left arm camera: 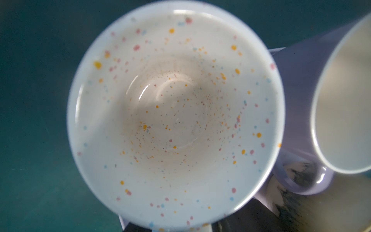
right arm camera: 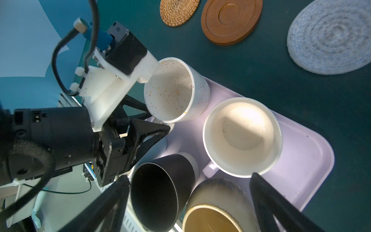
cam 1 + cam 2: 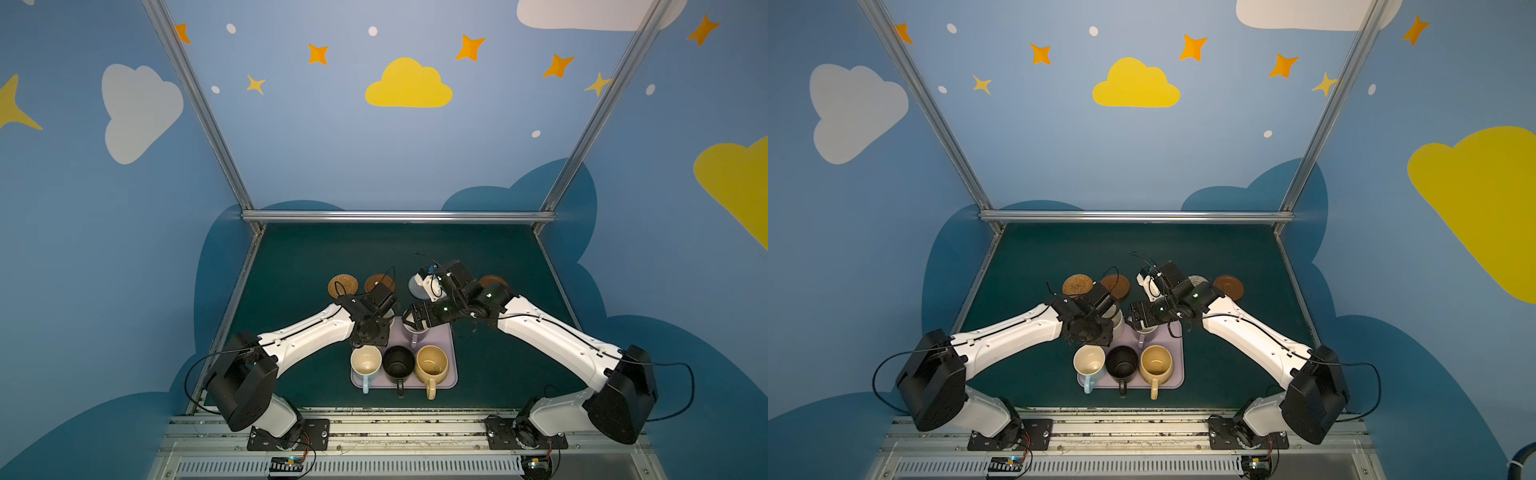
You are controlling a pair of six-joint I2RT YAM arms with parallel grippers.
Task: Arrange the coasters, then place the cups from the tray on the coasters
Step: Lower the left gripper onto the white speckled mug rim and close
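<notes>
1. Four coasters lie in a row on the green mat (image 3: 316, 257) beyond the tray (image 2: 301, 170): the orange woven coaster (image 2: 178, 12), a wooden coaster (image 2: 230, 20), the grey woven coaster (image 2: 331, 40) and a second wooden coaster (image 3: 492, 281). All are bare, so they look ready to receive cups. A fifth cannot be made out.
2. All five cups sit on the tray. The light blue cup (image 3: 365, 361), black cup (image 3: 398, 361) and mustard cup (image 3: 431, 363) fill the near row, handles toward the robot. The speckled cup (image 2: 176, 90) and lavender cup (image 2: 241, 136) stand just beside each other behind them.
3. The left gripper (image 2: 159, 121) has a finger on either side of the speckled cup's handle. The handle likely offers a narrower hold than the wide body. Whether the fingers already pinch it cannot be told.
4. The left wrist view looks straight down into that cup, which suggests a reach from above so the cup stays upright when lifted.
5. The right gripper (image 2: 188, 175) hangs over the lavender cup with its jaws spread wide and nothing in them, probably lined up for its own pick.
6. The two grippers work close together, so a lift risks nudging the neighbouring cup.
</notes>
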